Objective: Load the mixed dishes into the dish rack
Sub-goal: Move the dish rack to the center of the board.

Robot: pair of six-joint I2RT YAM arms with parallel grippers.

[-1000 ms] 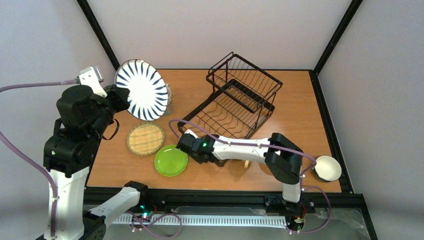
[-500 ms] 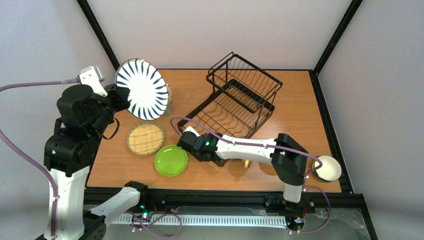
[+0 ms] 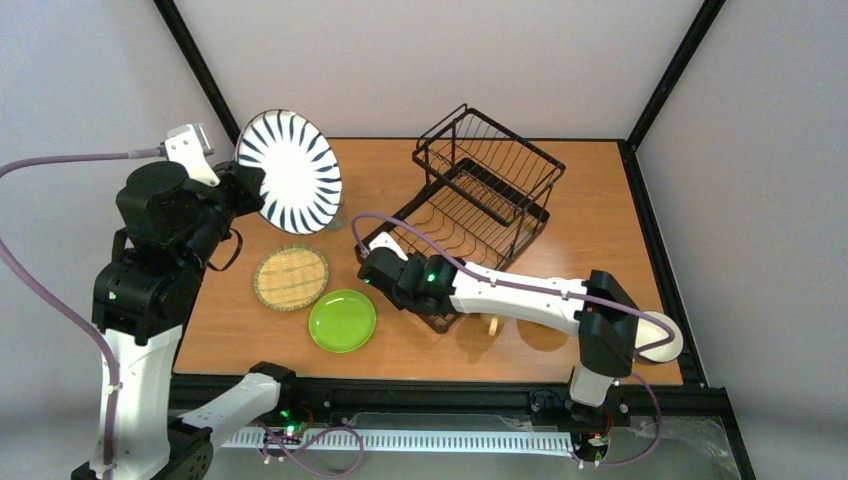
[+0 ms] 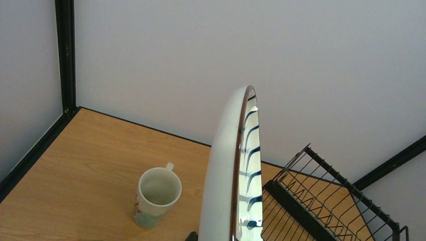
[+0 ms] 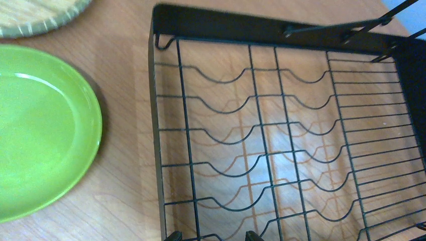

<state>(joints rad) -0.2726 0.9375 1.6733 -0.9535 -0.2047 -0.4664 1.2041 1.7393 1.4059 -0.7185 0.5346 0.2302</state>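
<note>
The glossy blue-and-white striped plate is hanging on edge above the desk's left rear, with the left end effector clamping its rim. The black wire dish rack is sitting mid-desk. The right end effector, fingertips parted, is hovering over its slotted tray's near corner, beside the smooth lime-green plate and the round woven bamboo plate.

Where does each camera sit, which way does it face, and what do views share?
Top external: above and behind the robot, looking down over the table; left arm and right arm show.
Left wrist: faces the back wall along the held striped plate; no arm part clearly shows.
Right wrist: looks down on dish rack and lime-green plate; fingertips at bottom edge.
Shared: dish rack in all three.
</note>
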